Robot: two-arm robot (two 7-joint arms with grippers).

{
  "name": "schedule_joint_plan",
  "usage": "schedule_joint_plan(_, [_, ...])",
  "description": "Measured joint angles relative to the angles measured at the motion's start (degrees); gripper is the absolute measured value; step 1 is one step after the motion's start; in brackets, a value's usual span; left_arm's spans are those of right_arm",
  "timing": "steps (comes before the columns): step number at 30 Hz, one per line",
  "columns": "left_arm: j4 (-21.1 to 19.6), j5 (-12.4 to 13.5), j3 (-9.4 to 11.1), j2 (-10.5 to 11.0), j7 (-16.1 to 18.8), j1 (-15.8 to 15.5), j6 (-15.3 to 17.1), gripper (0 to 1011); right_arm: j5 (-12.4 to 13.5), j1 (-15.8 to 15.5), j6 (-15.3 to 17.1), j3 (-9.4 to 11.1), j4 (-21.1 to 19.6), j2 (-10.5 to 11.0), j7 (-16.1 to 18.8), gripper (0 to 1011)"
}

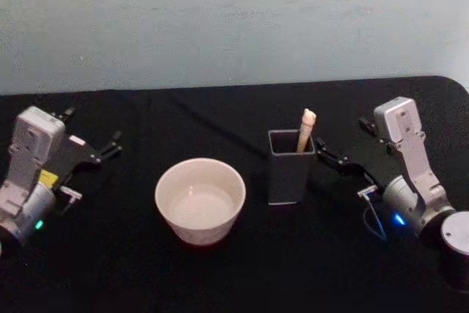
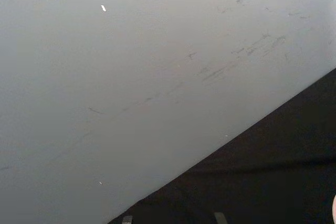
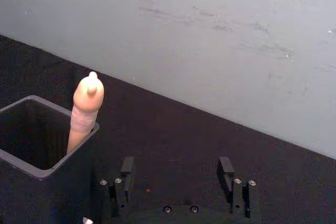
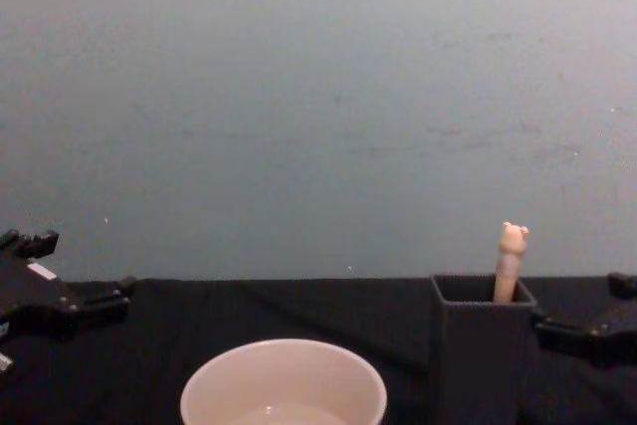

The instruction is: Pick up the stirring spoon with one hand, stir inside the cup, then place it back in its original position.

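Right gripper (image 1: 331,150) is low over the black table (image 1: 110,269), fingers apart, pointing past the dark grey holder (image 1: 286,174) just beside its tips. The bear-head stirring spoon (image 1: 305,130) stands in the holder, leaning on the gripper-side wall. Cream cup (image 1: 199,200) sits left of the holder. Left gripper (image 1: 111,143) is parked well apart, fingers spread.

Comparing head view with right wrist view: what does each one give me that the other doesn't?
Head only: the cup to the left of the holder, the left pincer open at the table's left, and the right pincer beside the holder's right side.
Right wrist only: a close look down into the holder's mouth, where the stirring spoon leans in one corner.
Both: holder, spoon handle sticking up, right pincer open, black table.
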Motion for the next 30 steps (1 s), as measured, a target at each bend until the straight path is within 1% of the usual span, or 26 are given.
schedule_joint_plan(30, [0.0,0.0,0.0,0.0,0.0,0.0,0.0,1001,0.4,0.1,-0.4,0.2,-0.4,0.1,-0.1,1000])
